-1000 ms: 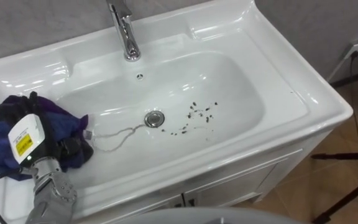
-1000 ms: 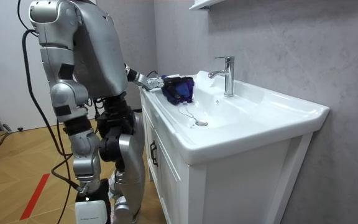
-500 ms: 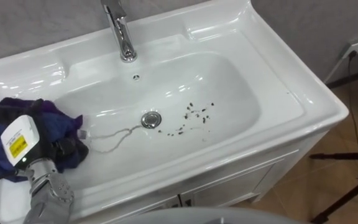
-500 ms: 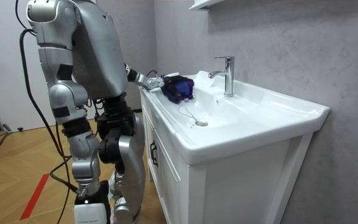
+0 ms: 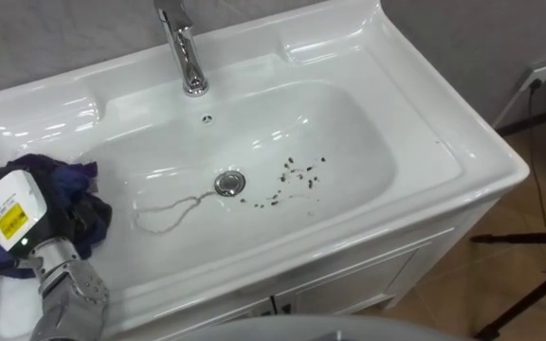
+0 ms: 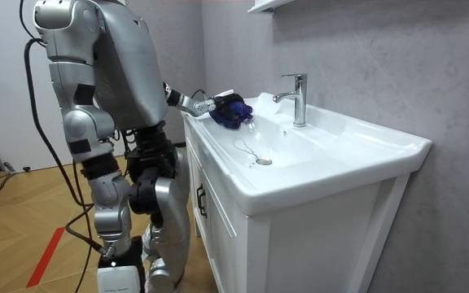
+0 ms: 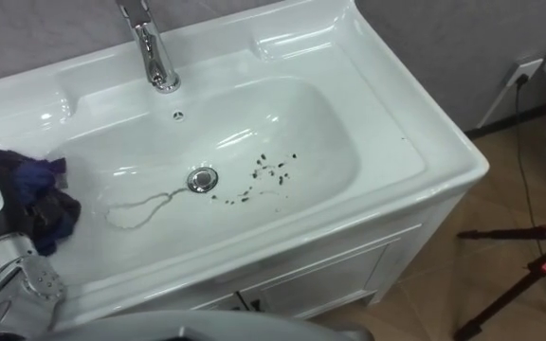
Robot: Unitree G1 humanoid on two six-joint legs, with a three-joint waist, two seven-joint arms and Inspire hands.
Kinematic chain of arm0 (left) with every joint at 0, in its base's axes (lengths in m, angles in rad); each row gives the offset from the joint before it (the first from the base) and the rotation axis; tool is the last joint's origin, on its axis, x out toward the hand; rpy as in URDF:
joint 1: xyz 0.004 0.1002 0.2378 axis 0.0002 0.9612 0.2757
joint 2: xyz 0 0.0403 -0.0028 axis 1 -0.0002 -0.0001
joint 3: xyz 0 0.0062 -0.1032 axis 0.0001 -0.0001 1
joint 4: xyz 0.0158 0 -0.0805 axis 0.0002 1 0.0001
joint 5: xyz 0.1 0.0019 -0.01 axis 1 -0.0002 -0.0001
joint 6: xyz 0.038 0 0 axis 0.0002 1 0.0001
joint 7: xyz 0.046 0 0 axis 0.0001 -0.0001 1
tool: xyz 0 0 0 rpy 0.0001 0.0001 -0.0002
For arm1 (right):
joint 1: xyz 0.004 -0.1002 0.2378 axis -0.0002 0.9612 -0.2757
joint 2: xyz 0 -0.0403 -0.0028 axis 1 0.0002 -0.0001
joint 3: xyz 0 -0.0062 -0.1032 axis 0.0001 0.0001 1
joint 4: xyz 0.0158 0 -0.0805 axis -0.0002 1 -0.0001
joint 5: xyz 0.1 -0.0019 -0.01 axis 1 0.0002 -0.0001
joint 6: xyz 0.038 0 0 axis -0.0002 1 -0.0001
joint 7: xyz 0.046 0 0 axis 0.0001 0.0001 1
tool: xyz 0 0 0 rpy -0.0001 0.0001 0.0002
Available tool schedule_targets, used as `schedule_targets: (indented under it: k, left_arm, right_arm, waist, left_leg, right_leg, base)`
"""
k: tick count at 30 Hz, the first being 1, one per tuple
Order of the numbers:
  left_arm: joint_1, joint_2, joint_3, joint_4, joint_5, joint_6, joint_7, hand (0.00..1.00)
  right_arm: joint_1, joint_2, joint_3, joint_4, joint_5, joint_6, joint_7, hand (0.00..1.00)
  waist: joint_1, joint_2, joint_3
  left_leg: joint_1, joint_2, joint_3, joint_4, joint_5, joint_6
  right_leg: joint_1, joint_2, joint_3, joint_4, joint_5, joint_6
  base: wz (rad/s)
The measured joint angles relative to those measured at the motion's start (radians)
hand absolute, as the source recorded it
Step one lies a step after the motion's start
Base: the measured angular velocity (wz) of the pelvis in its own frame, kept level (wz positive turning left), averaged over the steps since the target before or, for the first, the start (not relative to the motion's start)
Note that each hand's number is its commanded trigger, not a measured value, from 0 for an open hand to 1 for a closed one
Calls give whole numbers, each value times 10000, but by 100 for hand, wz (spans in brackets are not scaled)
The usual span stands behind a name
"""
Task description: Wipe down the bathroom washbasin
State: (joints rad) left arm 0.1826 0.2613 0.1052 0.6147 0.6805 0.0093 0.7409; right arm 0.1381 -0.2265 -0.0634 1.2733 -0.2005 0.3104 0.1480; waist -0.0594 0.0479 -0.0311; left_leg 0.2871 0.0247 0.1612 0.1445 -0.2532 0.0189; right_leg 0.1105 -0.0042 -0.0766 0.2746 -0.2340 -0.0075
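A dark blue and purple cloth [image 5: 60,189] lies bunched at the left end of the white basin [image 5: 349,142], against its rim. My left hand [image 5: 27,223] comes in from the lower left, with its dark fingers curled into the cloth. In the room view the cloth [image 6: 233,110] sits gathered in front of that hand [image 6: 206,105] at the basin's far edge. Several dark specks of dirt [image 5: 301,172] lie on the basin floor, right of the drain [image 5: 229,182]. A thin chain [image 5: 169,210] loops left from the drain.
A chrome faucet [image 5: 186,52] stands at the back of the basin. I stand close against the white vanity [image 6: 218,220]. Tripod legs [image 5: 529,237] rest on the wood floor at the right, and a wall socket [image 5: 543,74] shows above them.
My left hand's fingers have curled into the cloth. The cloth has bunched up and drawn left, off the basin's slope and away from the chain.
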Motion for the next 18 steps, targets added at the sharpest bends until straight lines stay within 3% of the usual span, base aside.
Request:
schedule_targets:
  k: [6,18]
  left_arm:
    - [-3,109,-4,2,-4,1,15,100]
    - [-167,-43,-7,-5,-25,1,32,100]
  right_arm:
    - [-1,0,6,-50,17,-19,-36,0]
    - [-52,1,-2,-374,67,-261,-194,0]
  waist:
    - [12,13,4]
    - [6,9,4]
  left_leg:
    - [13,15,0,0,11,-18]
    - [6,-17,-98,7,12,-20]
  right_leg:
    - [8,36,67,-8,13,-22]
    - [56,-43,-49,-15,-1,2]
  base:
    - [0]
    - [2]
